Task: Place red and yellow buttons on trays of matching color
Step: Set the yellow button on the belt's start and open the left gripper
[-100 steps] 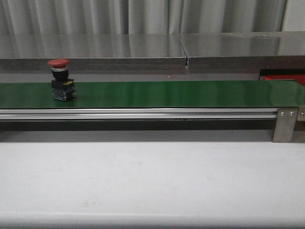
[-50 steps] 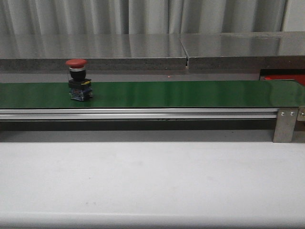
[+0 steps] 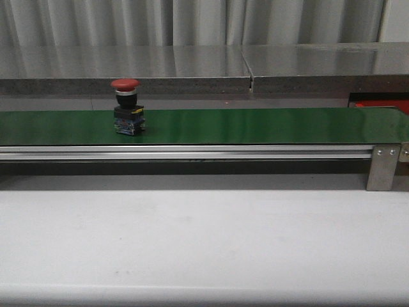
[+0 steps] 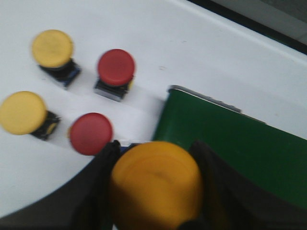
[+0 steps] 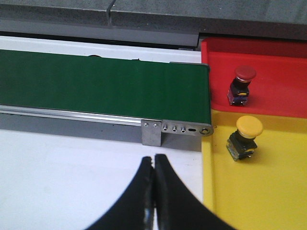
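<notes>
A red mushroom-capped push button on a dark square base (image 3: 128, 106) stands upright on the long green conveyor belt (image 3: 255, 125), toward the belt's left part, with bare green running off to either side of it. Along the belt's near edge runs a silver aluminium rail (image 3: 192, 152) that ends at a metal bracket (image 3: 382, 167) on the right. In front lies a broad white tabletop (image 3: 204, 243) with nothing standing on it in the front view.

The left gripper (image 4: 156, 191) is clamped around a yellow round-capped button (image 4: 156, 184), its dark fingers (image 4: 98, 191) pressed to each side of the cap. Just beyond it sits the belt's rounded end, and on the white surface beside that end stand four more buttons, spaced apart: two yellow ones (image 4: 53, 48) (image 4: 21, 112) and two red ones (image 4: 116, 67) (image 4: 91, 134).

The right gripper (image 5: 154, 191) hangs over open white table with its black fingers pressed together and nothing between them. Past the belt's far end, a flat red low-edged tray (image 5: 278, 76) holds one red button (image 5: 241, 85) near its inner edge, and the adjoining flat yellow tray (image 5: 268, 191) holds one yellow button (image 5: 245, 136), also close to the belt side. Much of each tray floor is bare.
</notes>
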`<action>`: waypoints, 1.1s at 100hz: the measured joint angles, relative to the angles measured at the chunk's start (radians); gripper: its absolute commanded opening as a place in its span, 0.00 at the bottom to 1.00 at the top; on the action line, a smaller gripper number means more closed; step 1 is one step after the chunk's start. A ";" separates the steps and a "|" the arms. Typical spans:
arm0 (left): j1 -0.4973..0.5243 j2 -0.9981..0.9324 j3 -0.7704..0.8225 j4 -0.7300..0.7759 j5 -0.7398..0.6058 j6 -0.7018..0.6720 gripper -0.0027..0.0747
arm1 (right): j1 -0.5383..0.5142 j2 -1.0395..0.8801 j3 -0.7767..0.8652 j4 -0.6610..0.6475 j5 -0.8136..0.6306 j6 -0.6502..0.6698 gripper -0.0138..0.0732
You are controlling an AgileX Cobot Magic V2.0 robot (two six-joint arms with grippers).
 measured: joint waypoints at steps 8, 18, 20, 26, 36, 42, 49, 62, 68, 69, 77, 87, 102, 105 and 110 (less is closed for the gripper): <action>-0.051 0.000 0.000 0.000 0.007 0.000 0.01 | 0.000 0.000 0.000 0.000 0.000 0.000 0.08; -0.103 0.000 0.008 0.000 0.009 0.000 0.01 | 0.000 0.000 0.000 0.000 0.000 0.000 0.08; -0.112 0.000 0.008 0.000 0.007 0.000 0.01 | 0.000 0.000 0.000 0.000 0.000 0.000 0.08; -0.132 0.000 0.017 0.000 -0.001 0.000 0.01 | 0.000 0.000 0.000 0.000 0.000 0.000 0.08; -0.147 0.002 0.038 0.000 -0.016 0.000 0.01 | 0.000 0.000 0.000 0.000 0.000 0.000 0.08; -0.149 0.002 0.056 0.002 -0.023 0.000 0.01 | 0.000 0.000 0.000 0.000 0.000 0.000 0.08; -0.149 0.004 0.077 0.006 -0.036 0.000 0.01 | 0.000 0.000 0.000 0.000 0.000 0.000 0.08; -0.149 0.004 0.122 0.017 -0.053 0.000 0.01 | 0.000 0.000 0.000 0.000 0.000 0.000 0.08; -0.149 0.004 0.144 0.022 -0.063 0.000 0.02 | 0.000 0.000 0.000 0.000 0.000 0.000 0.08; -0.149 0.004 0.147 0.024 -0.063 0.000 0.02 | 0.000 0.000 0.000 0.000 0.000 0.000 0.08; -0.149 0.004 0.168 0.026 -0.071 0.000 0.12 | 0.000 0.000 0.000 0.000 0.000 0.000 0.08; -0.151 0.004 0.173 0.024 -0.080 0.000 0.40 | 0.000 0.000 0.000 0.000 0.000 0.000 0.08; -0.151 0.004 0.174 0.020 -0.086 0.000 0.84 | 0.000 0.000 0.000 0.000 0.000 0.000 0.08; -0.151 0.004 0.176 0.020 -0.088 0.000 0.89 | 0.000 0.000 0.000 0.000 0.000 0.000 0.08; -0.151 0.004 0.176 0.020 -0.093 0.000 0.92 | 0.000 0.000 0.000 0.000 0.000 0.000 0.08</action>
